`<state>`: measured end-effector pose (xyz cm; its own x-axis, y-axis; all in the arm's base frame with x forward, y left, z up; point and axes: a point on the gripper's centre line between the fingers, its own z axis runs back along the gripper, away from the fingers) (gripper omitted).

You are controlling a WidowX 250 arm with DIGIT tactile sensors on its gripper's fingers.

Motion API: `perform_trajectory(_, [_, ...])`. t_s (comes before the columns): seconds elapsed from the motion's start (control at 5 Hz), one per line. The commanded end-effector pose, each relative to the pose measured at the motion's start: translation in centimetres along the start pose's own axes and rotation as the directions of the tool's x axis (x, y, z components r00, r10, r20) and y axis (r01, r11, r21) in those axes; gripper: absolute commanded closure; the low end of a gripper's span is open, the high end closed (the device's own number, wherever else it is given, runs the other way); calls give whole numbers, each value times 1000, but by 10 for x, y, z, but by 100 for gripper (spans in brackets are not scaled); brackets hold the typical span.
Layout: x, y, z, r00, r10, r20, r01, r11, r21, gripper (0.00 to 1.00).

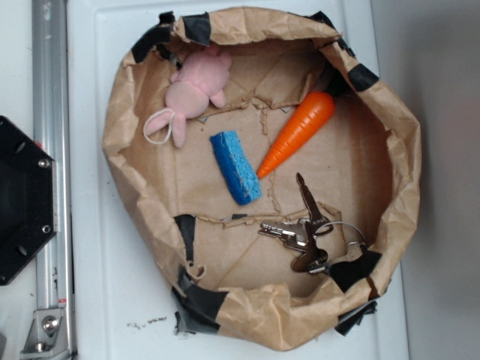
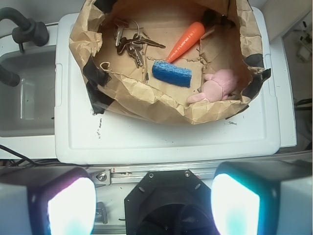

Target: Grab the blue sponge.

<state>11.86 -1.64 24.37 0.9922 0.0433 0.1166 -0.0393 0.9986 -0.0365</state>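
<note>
Exterior view: the blue sponge [image 1: 235, 166] lay flat mid-floor of the paper bag [image 1: 397, 150], just beside the carrot [image 1: 298, 132] tip, keys [image 1: 304, 232] near, pink bunny [image 1: 193, 91] apart; no gripper showed. Wrist view: the gripper [image 2: 154, 203] hung well back, fingers [image 2: 71, 205] spread apart. A good approach would clear the bag's rim, then pinch the sponge [image 2: 171, 74] across its narrow width

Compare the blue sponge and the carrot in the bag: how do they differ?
The blue sponge is a bright blue, blocky rectangle with a rough porous surface; the orange carrot toy is smooth and tapers to a point. The sponge is somewhat shorter than the carrot. The sponge lies mid-floor, the carrot closer to the bag wall. Both lie flat in the paper bag, untouched.
</note>
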Motion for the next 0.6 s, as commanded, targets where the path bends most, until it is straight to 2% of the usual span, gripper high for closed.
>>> perform_trajectory(0.0, [0,0,0,1000,0,0,0,1000,0,0])
perform_trajectory(0.2, [47,33,-35,992,-45,-117,60,990,129,0])
perform_trajectory(0.4, [102,47,-57,964,-238,-119,256,950,179,0])
